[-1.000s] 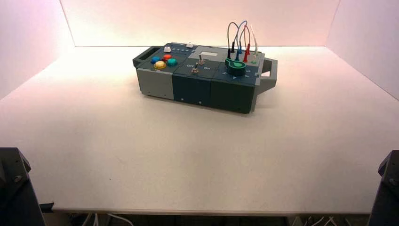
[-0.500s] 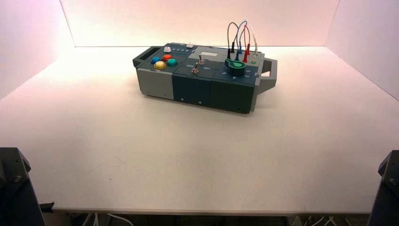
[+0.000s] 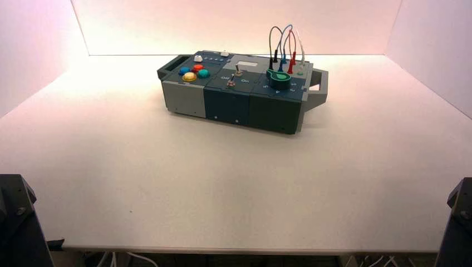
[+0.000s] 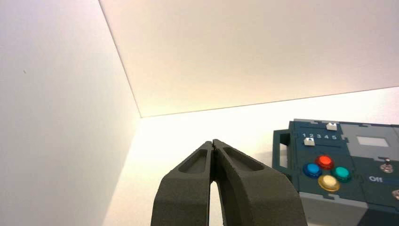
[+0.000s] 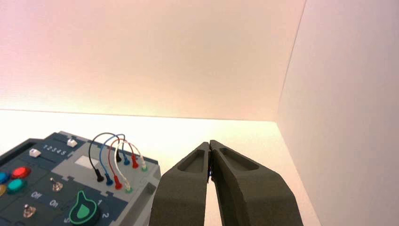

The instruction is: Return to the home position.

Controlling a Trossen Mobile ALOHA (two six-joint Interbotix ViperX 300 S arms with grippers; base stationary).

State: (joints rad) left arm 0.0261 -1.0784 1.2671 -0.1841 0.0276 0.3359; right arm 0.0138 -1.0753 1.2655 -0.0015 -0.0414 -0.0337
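Both arms parked at the near counter (image 3: 234,183) corners, well away from the box (image 3: 242,92) at the far middle. Left end effector (image 4: 213,146) fingers pressed together, empty. Right end effector (image 5: 209,147) fingers together too, empty, wires (image 5: 115,160) and green knob (image 5: 83,212) off beside it.

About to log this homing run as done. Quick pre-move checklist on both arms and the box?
1. Left gripper jaws shut, nothing held: ok.
2. Right gripper jaws shut, nothing held: ok.
3. Both arms pulled back to the near table corners in the high view, away from the box: ok.
4. Looped wires plugged in at both ends, none hanging loose: ok.
5. Green knob and four coloured buttons free of any gripper: ok.
6. Exact home joint pose reached: cannot tell.
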